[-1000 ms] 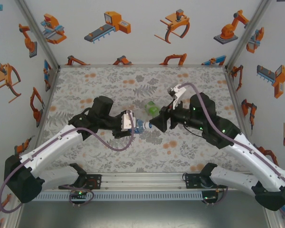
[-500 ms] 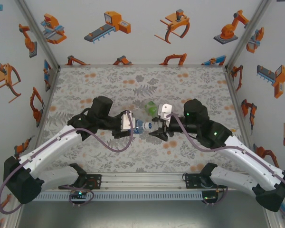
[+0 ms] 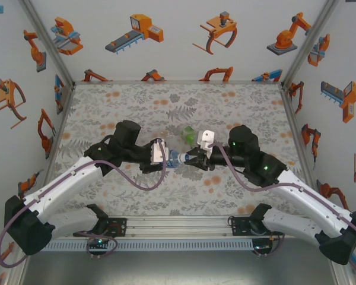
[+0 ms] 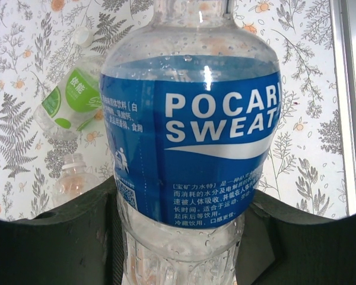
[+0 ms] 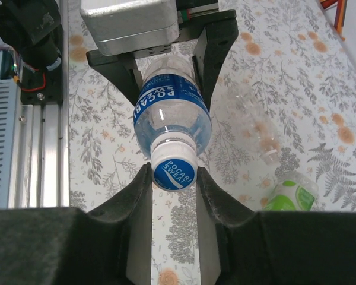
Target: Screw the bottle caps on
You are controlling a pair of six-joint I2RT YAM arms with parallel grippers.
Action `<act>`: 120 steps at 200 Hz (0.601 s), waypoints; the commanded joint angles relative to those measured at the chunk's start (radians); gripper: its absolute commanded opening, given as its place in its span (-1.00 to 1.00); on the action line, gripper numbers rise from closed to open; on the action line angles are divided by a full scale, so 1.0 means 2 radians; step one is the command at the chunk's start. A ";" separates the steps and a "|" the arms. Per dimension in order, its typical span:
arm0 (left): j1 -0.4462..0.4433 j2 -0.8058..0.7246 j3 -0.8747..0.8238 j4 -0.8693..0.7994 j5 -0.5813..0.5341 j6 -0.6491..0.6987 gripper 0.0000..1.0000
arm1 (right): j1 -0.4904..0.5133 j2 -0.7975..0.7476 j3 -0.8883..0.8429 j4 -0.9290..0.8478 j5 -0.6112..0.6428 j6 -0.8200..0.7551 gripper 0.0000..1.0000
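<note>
over a grey leaf-printed table cloth point(image 3: 107, 107) walled by white panels point(image 3: 178, 62) with orange robot drawings, the left gripper point(image 3: 167, 158) clamps a clear blue-labelled plastic bottle point(image 5: 166, 110) held sideways. the right gripper point(image 5: 173, 173) pinches its small white round cap point(image 5: 174, 167).

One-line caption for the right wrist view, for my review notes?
Right gripper pinches the cap on the blue-label bottle that the left gripper holds.

- Blue-label bottle point(image 4: 190, 148): neck in view, base hidden in the left gripper point(image 4: 181, 237).
- Green-label bottle point(image 5: 289, 195): lower part hidden behind the right gripper point(image 5: 173, 175).
- Plain bottle point(image 5: 255, 124): faint, outline unclear.
</note>
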 commanded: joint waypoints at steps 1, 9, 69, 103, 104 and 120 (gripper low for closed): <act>-0.001 -0.008 0.010 0.000 0.016 0.010 -1.00 | -0.001 -0.001 -0.010 0.042 0.009 0.073 -0.59; 0.000 -0.009 0.010 0.000 0.016 0.010 -1.00 | 0.000 0.000 -0.015 0.058 0.022 0.122 -0.67; 0.000 -0.006 0.009 0.007 0.014 0.006 -1.00 | -0.001 0.040 0.010 0.007 0.156 0.652 -0.96; -0.001 -0.004 0.010 0.007 0.014 0.005 -1.00 | -0.001 0.054 -0.010 0.013 0.166 0.841 -0.96; 0.000 -0.003 0.010 0.007 0.014 0.005 -1.00 | -0.001 0.055 -0.011 0.017 0.165 0.842 -0.96; 0.000 -0.004 0.009 0.006 0.014 0.005 -1.00 | -0.001 0.063 0.005 0.000 0.164 0.830 -0.90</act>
